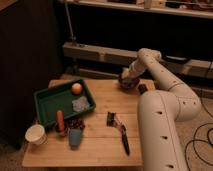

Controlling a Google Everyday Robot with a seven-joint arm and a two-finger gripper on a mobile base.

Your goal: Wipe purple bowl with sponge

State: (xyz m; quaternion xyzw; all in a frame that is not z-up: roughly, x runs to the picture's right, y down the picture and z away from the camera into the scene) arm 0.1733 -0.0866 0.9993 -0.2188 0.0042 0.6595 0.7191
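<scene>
The robot's white arm reaches over the far right corner of the pale wooden worktop (100,142), and its pincer (127,76) hangs directly over the small round dark purple bowl (129,83) that sits at that corner, close to the back edge. Whether the pincer is apart or together cannot be told, and the blue sponge cannot be made out at the bowl.

On the left half of the worktop lies a green rectangular plastic tray (50,102), holding a round orange fruit (76,88) at its far end and a pale crumpled wrapper (80,104) near its right wall. In front of the tray stand a white cup (36,134) at the left corner, an upright orange-red object (60,121), and a blue cup-shaped object (75,137). Towards the right, a black-handled brush (120,131) lies flat, its handle pointing to the near edge, well apart from the bowl.
</scene>
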